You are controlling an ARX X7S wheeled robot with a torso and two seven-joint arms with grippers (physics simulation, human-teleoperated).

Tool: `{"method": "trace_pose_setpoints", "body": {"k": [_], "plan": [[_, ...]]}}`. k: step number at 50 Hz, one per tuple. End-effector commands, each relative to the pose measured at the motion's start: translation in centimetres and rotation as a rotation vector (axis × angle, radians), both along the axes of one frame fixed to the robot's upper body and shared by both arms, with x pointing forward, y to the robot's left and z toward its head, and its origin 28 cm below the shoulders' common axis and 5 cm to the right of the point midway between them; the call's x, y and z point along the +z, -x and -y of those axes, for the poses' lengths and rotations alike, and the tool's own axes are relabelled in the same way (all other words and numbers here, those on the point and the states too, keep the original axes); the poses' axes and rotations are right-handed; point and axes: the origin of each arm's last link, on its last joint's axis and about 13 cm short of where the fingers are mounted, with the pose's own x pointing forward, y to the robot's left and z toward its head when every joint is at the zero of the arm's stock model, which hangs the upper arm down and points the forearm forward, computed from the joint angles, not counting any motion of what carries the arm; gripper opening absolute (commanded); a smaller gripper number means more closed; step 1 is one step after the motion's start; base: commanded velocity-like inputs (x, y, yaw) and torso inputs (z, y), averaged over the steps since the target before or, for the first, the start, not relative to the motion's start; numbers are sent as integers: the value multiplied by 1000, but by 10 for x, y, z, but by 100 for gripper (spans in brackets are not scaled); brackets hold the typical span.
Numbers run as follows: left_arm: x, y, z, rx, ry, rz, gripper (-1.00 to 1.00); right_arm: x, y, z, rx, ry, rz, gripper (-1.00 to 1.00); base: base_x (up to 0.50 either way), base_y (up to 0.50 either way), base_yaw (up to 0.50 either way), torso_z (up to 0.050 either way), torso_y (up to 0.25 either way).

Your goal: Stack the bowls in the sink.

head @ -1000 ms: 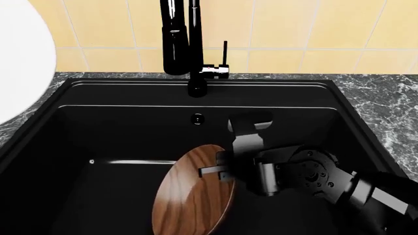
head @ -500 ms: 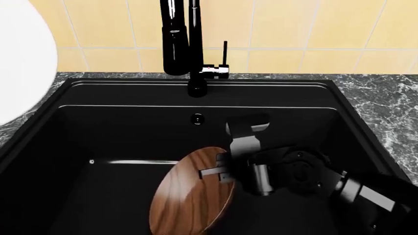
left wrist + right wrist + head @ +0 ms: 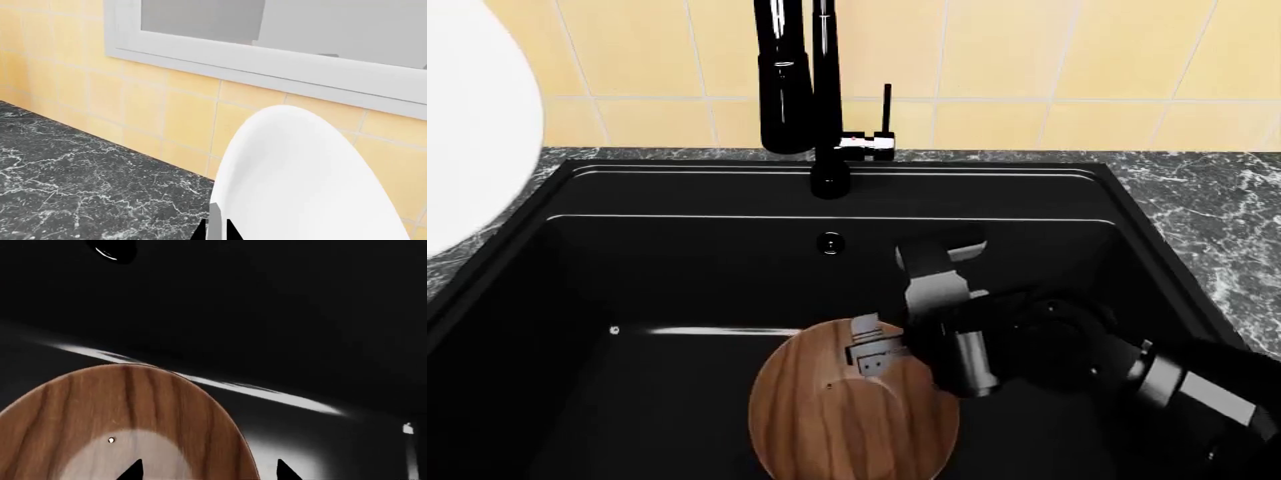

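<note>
Now that the right gripper has let go of the brown bowl (image 3: 854,410) in the sink, I judge the worst risk to be my left gripper's thin hold on the white bowl. The right jaws are wide open at the brown bowl's far edge, and the bowl rests on the basin floor, low inside the sink (image 3: 694,270), its wood-grain face turned up toward my head camera. In the right wrist view the bowl (image 3: 127,425) fills the space directly ahead of the gripper (image 3: 208,471), with only the black basin wall beyond it.

My left gripper (image 3: 217,232) has the white bowl (image 3: 307,180) by its edge, jaws nearly together on the rim. That bowl stands up and away from the fingertips, above the marbled countertop (image 3: 80,185) and close to the yellow tiled wall (image 3: 180,120), well apart from the sink.

Carrying it across, I could clip the faucet (image 3: 794,90), or the bowl could pivot in such a narrow pinch. Also, the white bowl looks wider, so it may sit badly on the brown one.
</note>
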Motion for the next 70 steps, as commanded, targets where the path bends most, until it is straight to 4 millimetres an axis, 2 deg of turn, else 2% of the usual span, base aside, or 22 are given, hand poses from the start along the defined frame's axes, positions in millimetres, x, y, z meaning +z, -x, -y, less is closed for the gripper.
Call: {"method": "trace_pose_setpoints", "body": {"k": [1,14,33,44,57,70], "plan": [[5,6,0,4,4,45,-100,20,5,8,-13,27,44,100,0,0,0,0,0],[7,6,1,1,0,47,-100,81,30,25,-17,48,167,100,0,0,0,0,0],[11,2,6,-23,-13,44,-100,148,67,44,-20,49,311,100,0,0,0,0,1],[14,-2,13,-55,-36,32,-100,192,92,66,-94,16,418,100,0,0,0,0,0],[20,-20,31,-117,-105,-26,-100,222,119,88,-213,32,520,100,0,0,0,1,0],[14,-40,46,-174,-165,-126,-100,235,133,109,-343,84,584,100,0,0,0,0,0]]}}
